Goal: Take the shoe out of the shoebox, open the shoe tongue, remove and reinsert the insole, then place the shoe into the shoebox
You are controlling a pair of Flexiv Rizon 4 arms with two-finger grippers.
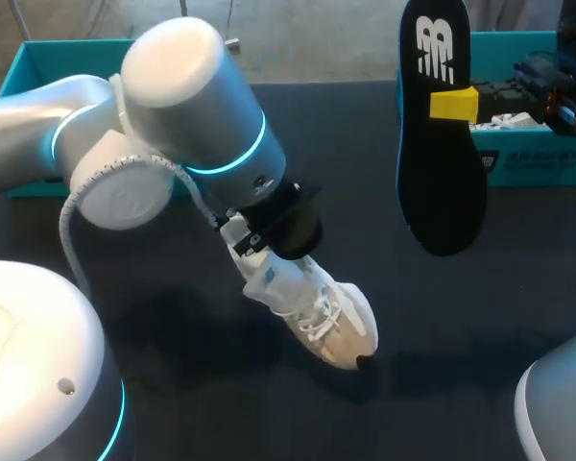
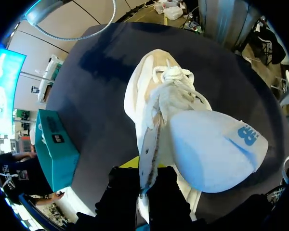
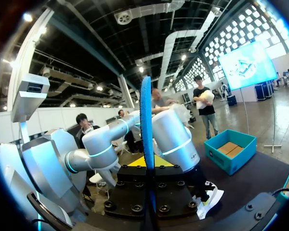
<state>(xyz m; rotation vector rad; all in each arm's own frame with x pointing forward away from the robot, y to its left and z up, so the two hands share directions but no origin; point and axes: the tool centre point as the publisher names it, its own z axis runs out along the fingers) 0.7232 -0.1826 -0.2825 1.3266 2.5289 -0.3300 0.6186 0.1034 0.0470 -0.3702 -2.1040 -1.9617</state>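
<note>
Shoe (image 1: 326, 322): was out of the box (image 1: 533, 165), toe down at table centre, tongue pulled open. The left gripper (image 2: 144, 185) was clamped on its heel collar.
Insole (image 1: 442, 144): was removed and held upright in the air at far right, with the right gripper (image 3: 147, 166) closed on it.
Outstanding, as judged: reinserting the insole, reboxing the shoe.

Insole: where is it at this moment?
Head view, right side: the insole hangs upright in the right gripper, above the table, near the right teal box.
</note>
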